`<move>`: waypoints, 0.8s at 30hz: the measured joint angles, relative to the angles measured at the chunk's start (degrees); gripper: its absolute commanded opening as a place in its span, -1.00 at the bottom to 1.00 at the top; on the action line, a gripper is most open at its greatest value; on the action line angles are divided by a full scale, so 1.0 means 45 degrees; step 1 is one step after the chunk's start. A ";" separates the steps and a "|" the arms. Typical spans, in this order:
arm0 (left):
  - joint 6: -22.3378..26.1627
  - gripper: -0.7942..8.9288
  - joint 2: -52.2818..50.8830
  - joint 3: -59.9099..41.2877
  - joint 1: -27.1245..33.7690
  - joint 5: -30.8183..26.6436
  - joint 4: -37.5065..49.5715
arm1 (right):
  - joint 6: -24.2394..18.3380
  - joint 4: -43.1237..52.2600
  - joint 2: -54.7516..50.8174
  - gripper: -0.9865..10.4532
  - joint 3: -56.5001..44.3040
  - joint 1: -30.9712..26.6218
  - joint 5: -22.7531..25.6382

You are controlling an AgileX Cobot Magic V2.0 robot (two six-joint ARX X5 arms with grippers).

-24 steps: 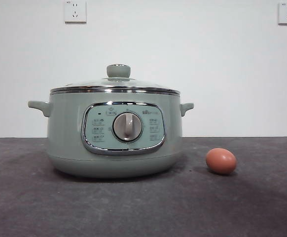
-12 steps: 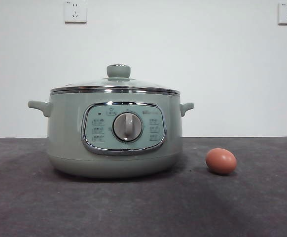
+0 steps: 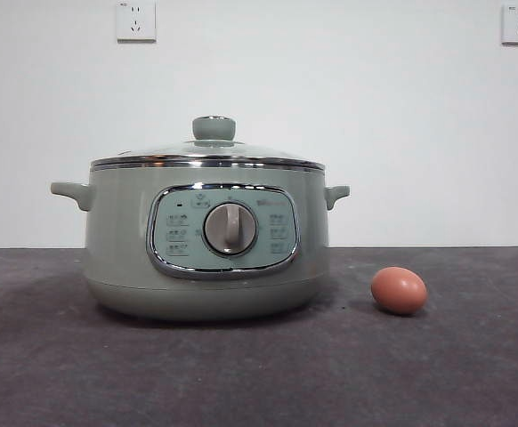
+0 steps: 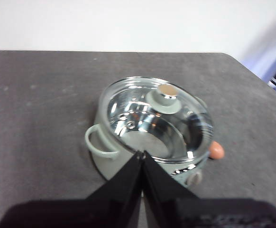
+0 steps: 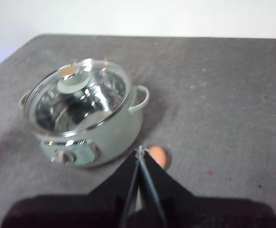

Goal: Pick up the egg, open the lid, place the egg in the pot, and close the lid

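Observation:
The sage-green pot (image 3: 207, 240) stands on the dark table with its glass lid (image 3: 207, 153) closed on it, knob on top. The reddish-brown egg (image 3: 399, 290) lies on the table just right of the pot. In the left wrist view the pot (image 4: 105, 161), the lid (image 4: 157, 118) and the egg (image 4: 216, 150) lie below my left gripper (image 4: 142, 154), which is shut and empty, high above the table. In the right wrist view my right gripper (image 5: 140, 151) is shut and empty, above the egg (image 5: 158, 155) beside the pot (image 5: 114, 130) and its lid (image 5: 76, 92).
The grey table (image 3: 473, 374) runs to a white wall with two sockets (image 3: 135, 20). Neither arm shows in the front view.

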 measured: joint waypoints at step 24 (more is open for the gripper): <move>0.0481 0.51 0.0563 0.1107 -0.0622 0.0617 -0.0923 | -0.0680 -0.1049 0.0199 0.23 0.0831 0.0000 -0.0554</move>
